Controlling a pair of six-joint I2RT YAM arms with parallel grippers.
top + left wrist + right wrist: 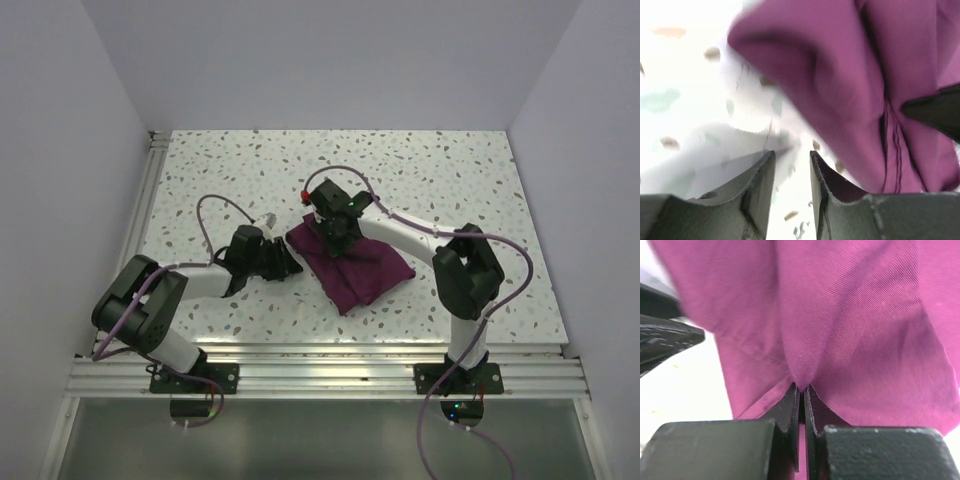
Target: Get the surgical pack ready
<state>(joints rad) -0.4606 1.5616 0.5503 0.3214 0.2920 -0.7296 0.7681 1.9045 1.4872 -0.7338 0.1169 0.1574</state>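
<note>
Right gripper (801, 388) has a fold of the surgical pack (352, 268) pinched tight mid-frame on the table (450, 180), while left gripper (792, 156) sits jaws-apart just off its left edge (holding nothing), so I reckon a one-sided pull could drag it unfolded.

You had nothing to read: no text, label, brand, number or sign was legible in any view.

My right pincer (802, 388) pinches a fold of the pack (850, 315), arm stretched inward. My left pincer (792, 155) sits low, jaws narrowly parted.
</note>
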